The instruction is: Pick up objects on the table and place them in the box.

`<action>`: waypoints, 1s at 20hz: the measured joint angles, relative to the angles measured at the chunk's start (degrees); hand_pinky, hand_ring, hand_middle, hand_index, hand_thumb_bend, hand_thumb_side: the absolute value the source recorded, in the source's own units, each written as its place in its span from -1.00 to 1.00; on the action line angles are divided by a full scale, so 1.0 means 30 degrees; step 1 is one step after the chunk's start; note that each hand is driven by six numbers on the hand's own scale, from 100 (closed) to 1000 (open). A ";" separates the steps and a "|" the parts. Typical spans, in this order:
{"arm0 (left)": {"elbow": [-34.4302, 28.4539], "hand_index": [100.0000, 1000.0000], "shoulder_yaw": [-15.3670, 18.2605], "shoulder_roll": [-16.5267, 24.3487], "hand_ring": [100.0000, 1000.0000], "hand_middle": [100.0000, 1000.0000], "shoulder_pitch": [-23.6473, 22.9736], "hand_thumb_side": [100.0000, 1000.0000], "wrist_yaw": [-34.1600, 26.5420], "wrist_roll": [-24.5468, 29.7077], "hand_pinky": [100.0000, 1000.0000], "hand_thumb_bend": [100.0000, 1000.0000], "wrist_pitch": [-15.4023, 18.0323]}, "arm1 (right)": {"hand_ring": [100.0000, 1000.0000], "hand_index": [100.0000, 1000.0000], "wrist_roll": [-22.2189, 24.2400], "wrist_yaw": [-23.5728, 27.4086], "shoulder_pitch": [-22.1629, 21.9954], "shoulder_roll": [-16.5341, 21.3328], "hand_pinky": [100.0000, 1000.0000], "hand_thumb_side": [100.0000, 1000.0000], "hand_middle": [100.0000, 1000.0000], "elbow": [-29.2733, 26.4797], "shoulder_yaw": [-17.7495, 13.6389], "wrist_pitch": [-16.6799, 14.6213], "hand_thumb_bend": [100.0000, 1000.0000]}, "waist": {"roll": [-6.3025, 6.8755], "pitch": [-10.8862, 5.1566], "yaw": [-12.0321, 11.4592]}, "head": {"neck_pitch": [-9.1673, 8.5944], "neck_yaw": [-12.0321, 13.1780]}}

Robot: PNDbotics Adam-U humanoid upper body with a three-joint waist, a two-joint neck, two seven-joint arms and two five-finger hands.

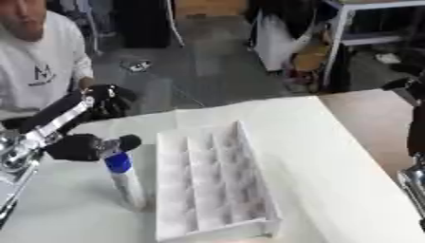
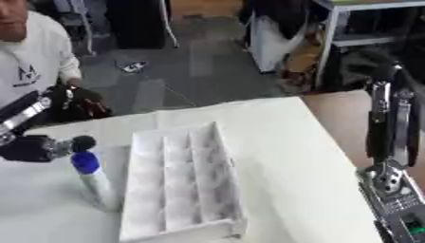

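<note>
A white bottle (image 1: 126, 182) with a blue cap (image 1: 119, 163) stands upright on the white table (image 1: 332, 171), just left of the box. The box (image 1: 212, 180) is a long white tray split into several empty compartments, lying in the middle of the table. My left hand (image 1: 81, 147) comes in from the left and hovers at the bottle's cap, its black tip right over the blue top; whether it holds the cap is hidden. My right hand (image 2: 390, 114) stands at the right edge, fingers pointing up and bent over at the tips, holding nothing, well away from box and bottle.
A brown wooden surface (image 1: 374, 118) adjoins the white table on the right. Bare tabletop lies between the box and my right arm. Beyond the far edge is grey floor with shelving (image 1: 348, 38).
</note>
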State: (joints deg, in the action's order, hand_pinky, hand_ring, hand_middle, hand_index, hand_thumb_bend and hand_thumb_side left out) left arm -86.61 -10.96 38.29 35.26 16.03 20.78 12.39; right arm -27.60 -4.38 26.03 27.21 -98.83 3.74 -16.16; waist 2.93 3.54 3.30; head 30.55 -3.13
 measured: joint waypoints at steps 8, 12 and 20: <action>0.1039 0.84 -0.0226 0.0337 0.48 0.70 0.0782 0.05 0.0453 0.4186 0.38 -0.15 -0.0238 | 0.26 0.48 0.0048 0.0000 0.0000 0.0002 -0.14 0.72 0.40 0.0088 0.0005 -0.0023 -1.00 | 0.0021 0.0000 0.0071 | 0.0005 0.0000; 0.1278 0.83 -0.0254 0.0631 0.50 0.70 0.1247 -0.07 0.0464 0.6378 0.38 -0.30 -0.0531 | 0.26 0.48 0.0139 0.0002 -0.0001 0.0004 -0.14 0.72 0.40 0.0115 0.0009 0.0013 -1.00 | 0.0029 0.0000 0.0101 | 0.0009 0.0001; 0.1694 0.87 -0.0563 0.0924 0.57 0.80 0.1921 -0.28 0.1507 0.8983 0.42 -0.60 -0.0607 | 0.26 0.48 0.0159 0.0003 -0.0003 0.0007 -0.14 0.72 0.40 0.0118 0.0075 0.0012 -1.00 | 0.0063 0.0000 0.0151 | 0.0015 0.0004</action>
State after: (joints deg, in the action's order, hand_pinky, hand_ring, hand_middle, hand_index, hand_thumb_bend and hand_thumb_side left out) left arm -81.53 -12.65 41.07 41.03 20.55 47.73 10.57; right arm -27.12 -4.37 26.02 27.23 -98.47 3.96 -16.13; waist 3.12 3.54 3.76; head 30.60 -3.12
